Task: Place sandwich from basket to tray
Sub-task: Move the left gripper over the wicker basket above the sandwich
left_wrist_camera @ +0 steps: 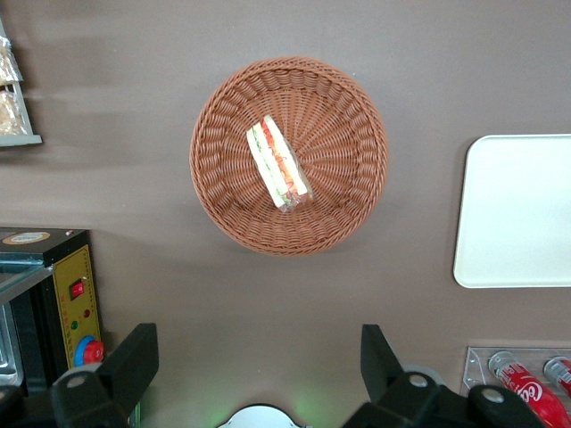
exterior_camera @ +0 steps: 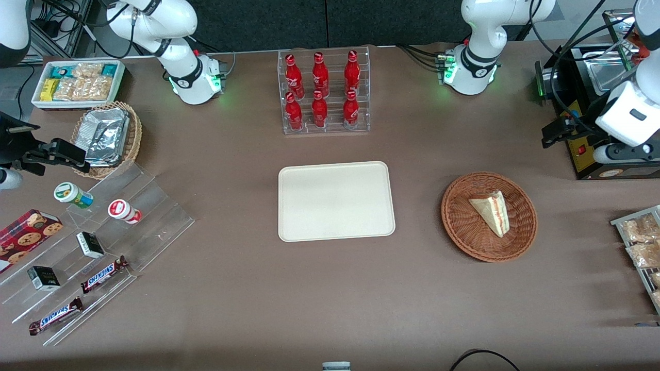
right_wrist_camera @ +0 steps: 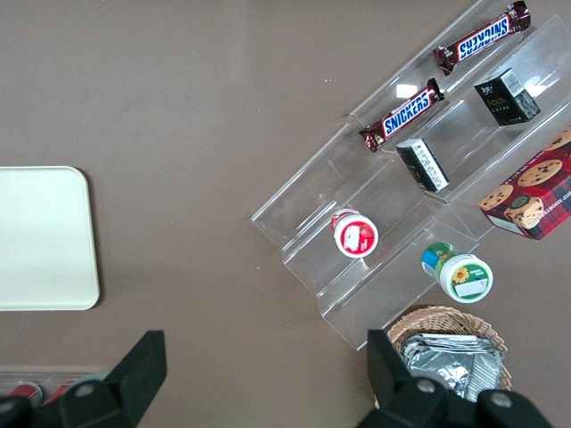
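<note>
The sandwich [exterior_camera: 491, 211] [left_wrist_camera: 277, 162], a pale bread wedge with red and green filling, lies in the round reddish-brown basket [exterior_camera: 460, 229] [left_wrist_camera: 343, 107]. The cream tray [exterior_camera: 335, 201] [left_wrist_camera: 517, 209] lies flat in the middle of the table with nothing on it, beside the basket. My left gripper [exterior_camera: 550, 135] [left_wrist_camera: 254, 357] hangs high above the table, farther from the front camera than the basket, toward the working arm's end. It is open and holds nothing; its black fingers [left_wrist_camera: 134, 357] stand wide apart over bare tabletop.
A clear rack of red bottles [exterior_camera: 323, 93] stands farther back than the tray. A black appliance [exterior_camera: 593, 154] sits under my gripper, and a wire rack of snack bags [exterior_camera: 639, 242] lies near the basket. A clear stepped stand [exterior_camera: 103, 242] with snacks sits toward the parked arm's end.
</note>
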`<state>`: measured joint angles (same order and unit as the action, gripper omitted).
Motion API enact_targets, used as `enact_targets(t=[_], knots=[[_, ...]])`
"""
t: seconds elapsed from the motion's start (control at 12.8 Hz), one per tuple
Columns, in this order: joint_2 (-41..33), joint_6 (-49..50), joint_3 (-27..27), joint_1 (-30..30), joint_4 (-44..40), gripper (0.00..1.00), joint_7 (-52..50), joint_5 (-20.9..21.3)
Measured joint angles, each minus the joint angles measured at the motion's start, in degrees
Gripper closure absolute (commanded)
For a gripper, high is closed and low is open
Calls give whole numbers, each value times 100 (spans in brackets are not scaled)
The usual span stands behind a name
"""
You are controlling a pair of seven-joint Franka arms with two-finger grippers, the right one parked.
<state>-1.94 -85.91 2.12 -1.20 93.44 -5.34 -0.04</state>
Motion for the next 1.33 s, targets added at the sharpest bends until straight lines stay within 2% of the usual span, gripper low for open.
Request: enact_targets(t=[0.31, 0.63, 0.86, 1.33], knots=[[-15, 18, -2, 2, 33, 0, 0, 1], [-7, -395, -12, 9, 621, 0, 0, 73], [2, -972, -27, 17, 1193, 0, -100, 207], [36, -2521, -28, 11, 2436, 0, -833, 204]])
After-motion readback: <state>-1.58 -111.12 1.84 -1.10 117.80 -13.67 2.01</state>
